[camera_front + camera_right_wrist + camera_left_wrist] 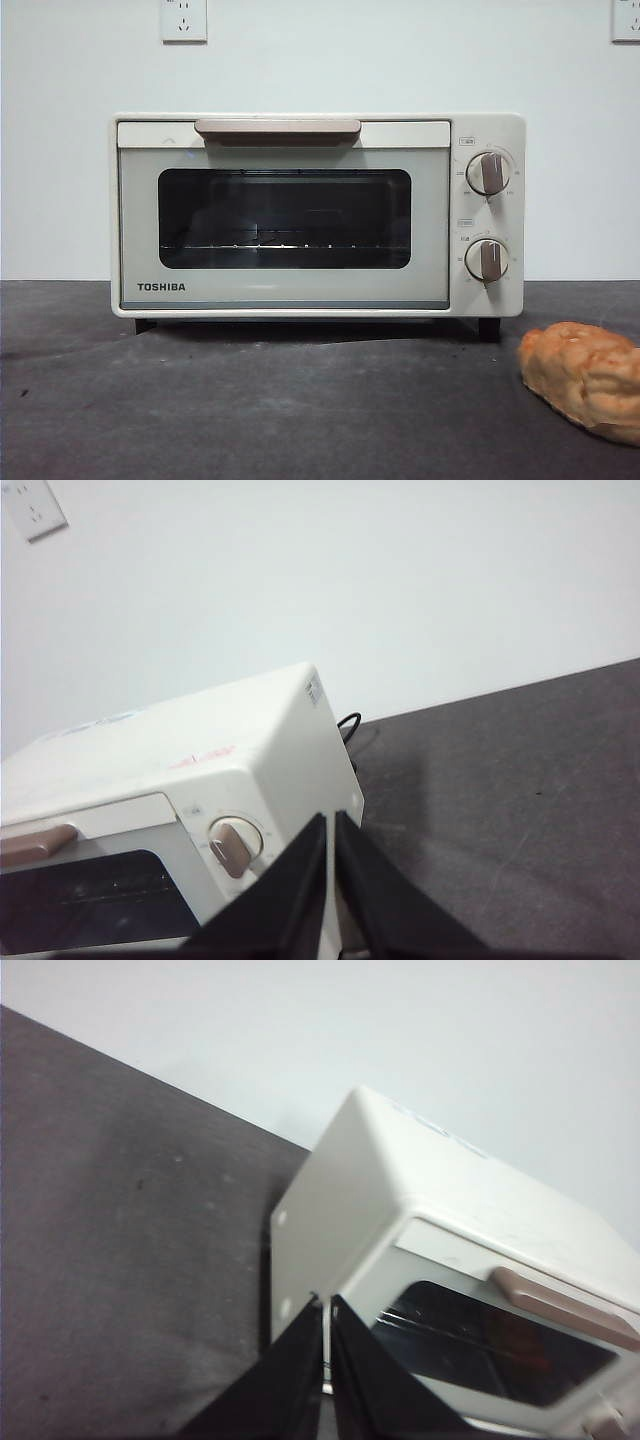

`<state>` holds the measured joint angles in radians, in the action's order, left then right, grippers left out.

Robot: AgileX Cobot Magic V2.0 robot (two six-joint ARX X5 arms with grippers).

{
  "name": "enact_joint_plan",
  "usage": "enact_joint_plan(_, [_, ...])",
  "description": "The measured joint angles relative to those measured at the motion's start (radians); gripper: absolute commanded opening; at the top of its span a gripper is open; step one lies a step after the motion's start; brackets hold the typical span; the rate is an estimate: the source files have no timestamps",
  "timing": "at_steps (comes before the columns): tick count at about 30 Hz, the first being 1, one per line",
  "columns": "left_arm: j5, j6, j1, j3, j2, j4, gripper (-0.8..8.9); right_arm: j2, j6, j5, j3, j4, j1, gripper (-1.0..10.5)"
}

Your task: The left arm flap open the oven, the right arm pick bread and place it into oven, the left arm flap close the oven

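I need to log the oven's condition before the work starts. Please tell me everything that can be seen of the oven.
The oven is a cream-white, smooth-looking TOSHIBA box. Its door is shut: a dark glass window, with a beige bar handle across the top. A wire rack shows inside, with nothing on it. Two grey-brown knobs sit one above the other beside the door. It stands upright on short dark feet on the dark table, near the white wall. Nothing else touches it.

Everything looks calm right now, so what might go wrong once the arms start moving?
The oven door is shut and its handle is a slim bar, so the left gripper, jaws nearly closed, might slip off it. The bread lies near the table front, partly out of the front view, so the right gripper might nudge it away or misjudge it.
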<state>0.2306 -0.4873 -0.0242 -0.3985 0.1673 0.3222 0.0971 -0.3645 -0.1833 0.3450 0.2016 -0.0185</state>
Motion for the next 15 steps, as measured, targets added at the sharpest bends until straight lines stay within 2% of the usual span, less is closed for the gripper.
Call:
enact_joint_plan(5, [0.089, 0.106, 0.000, -0.160, 0.135, 0.115, 0.18, 0.123, 0.064, -0.015, 0.152, 0.131, 0.000, 0.1])
enact_joint_plan(12, [0.237, 0.293, 0.000, -0.368, 0.347, 0.328, 0.18, 0.351, 0.201, -0.161, 0.368, 0.363, 0.000, 0.1])
enact_joint_plan(15, [0.268, 0.370, 0.013, -0.438, 0.417, 0.430, 0.18, 0.449, 0.260, -0.216, 0.453, 0.479, 0.000, 0.1])
